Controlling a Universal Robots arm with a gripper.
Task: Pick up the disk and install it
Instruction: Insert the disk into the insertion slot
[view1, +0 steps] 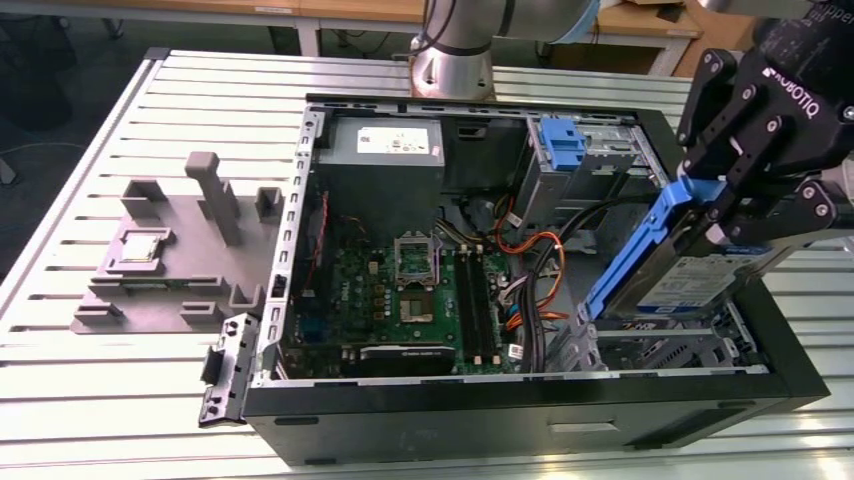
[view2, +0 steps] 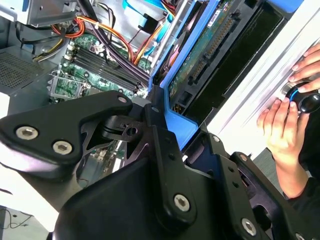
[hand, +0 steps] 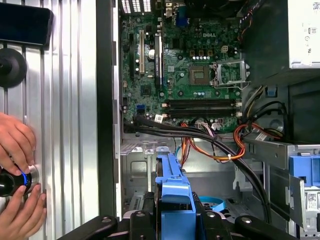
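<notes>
Gripper (view1: 731, 205): fingers closed tight on the disk (view1: 683, 278), gripping its blue carrier.
Disk position: the exterior view's right, steeply tilted, lower end over the drive bay (view1: 661, 345); contact with the bay cannot be told.
Computer case (view1: 534, 425): open on the slatted table (view1: 107, 400), motherboard (view1: 400, 290) exposed.
Grey fixture (view1: 174, 260): the exterior view's left, beside the case.
Hands (hand: 17, 150): a person's, around a knob (hand: 10, 182).
</notes>
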